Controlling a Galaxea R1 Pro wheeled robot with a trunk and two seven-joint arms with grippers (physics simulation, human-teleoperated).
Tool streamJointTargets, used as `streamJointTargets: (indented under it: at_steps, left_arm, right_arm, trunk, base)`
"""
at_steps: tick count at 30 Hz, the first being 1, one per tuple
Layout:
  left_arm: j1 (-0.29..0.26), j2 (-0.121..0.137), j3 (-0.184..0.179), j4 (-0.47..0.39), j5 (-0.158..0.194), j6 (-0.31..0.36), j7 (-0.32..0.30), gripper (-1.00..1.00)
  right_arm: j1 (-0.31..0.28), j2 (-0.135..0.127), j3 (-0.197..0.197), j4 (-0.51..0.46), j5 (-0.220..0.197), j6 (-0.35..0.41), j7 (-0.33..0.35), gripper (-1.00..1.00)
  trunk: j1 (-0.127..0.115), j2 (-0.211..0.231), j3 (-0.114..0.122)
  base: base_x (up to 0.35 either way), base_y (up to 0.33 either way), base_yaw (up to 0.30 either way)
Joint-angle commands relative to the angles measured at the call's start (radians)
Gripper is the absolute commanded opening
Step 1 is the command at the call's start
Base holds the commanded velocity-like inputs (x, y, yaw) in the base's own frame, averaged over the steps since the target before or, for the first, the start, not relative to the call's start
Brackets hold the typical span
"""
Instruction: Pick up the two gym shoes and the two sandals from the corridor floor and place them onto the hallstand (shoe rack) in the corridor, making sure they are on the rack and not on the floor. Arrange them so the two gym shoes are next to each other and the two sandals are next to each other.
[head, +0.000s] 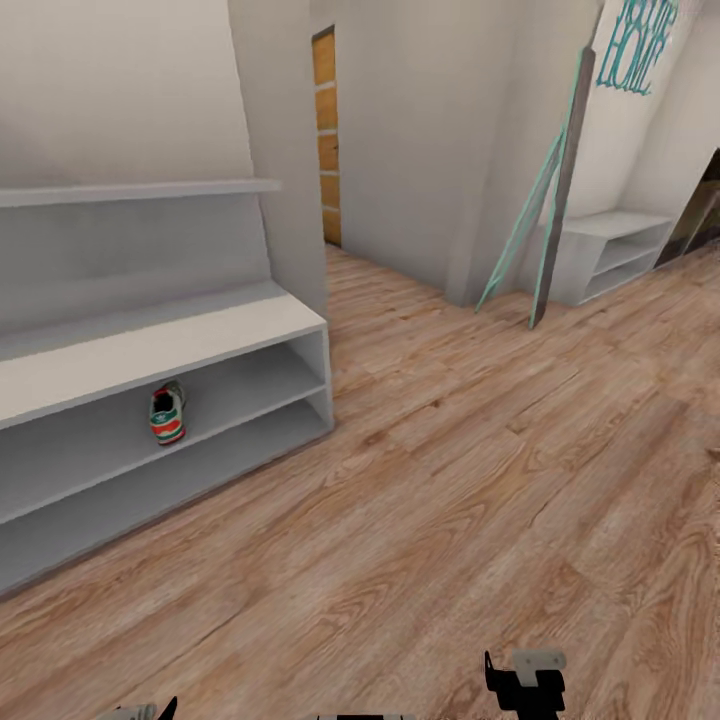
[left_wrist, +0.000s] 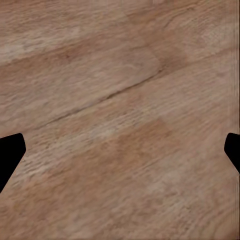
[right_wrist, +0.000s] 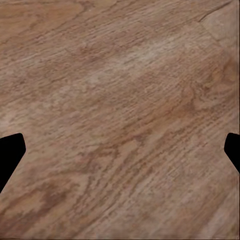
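The hallstand (head: 150, 350), a pale grey bench-top unit with two low shelves, stands along the left wall in the head view. One gym shoe (head: 167, 413), white with green stripes and a red-orange heel, sits on its upper low shelf. The other gym shoe and both sandals are out of view. My right gripper (head: 525, 682) pokes in at the bottom edge above the corridor floor (head: 450, 500), and my left gripper (head: 150, 712) barely shows at the bottom left. In each wrist view the gripper (left_wrist: 125, 150) (right_wrist: 125, 150) is open over bare wood planks, holding nothing.
A white two-shelf bench (head: 610, 250) with a tall panel lettered "HOME" stands at the back right. A teal-edged board (head: 555, 190) leans against the wall beside it. A doorway with a wooden door (head: 325, 140) opens behind the hallstand's corner.
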Motion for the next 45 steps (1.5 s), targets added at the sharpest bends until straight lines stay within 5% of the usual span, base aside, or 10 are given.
streamJointTargets:
  at_steps: [1, 45]
  left_arm:
    - [-0.001, 0.000, 0.006, 0.001, 0.003, 0.000, -0.010, 1.00]
    - [-0.001, 0.000, 0.008, 0.000, -0.001, 0.000, -0.010, 1.00]
  right_arm:
    - [-0.001, 0.000, 0.003, 0.001, 0.010, 0.000, -0.010, 1.00]
    - [-0.001, 0.002, 0.003, 0.001, 0.010, 0.000, -0.012, 1.00]
  trunk:
    - [0.000, 0.000, 0.000]
    - [0.000, 0.000, 0.024]
  base:
    - [0.000, 0.000, -0.288]
    - [0.024, 0.000, -0.288]
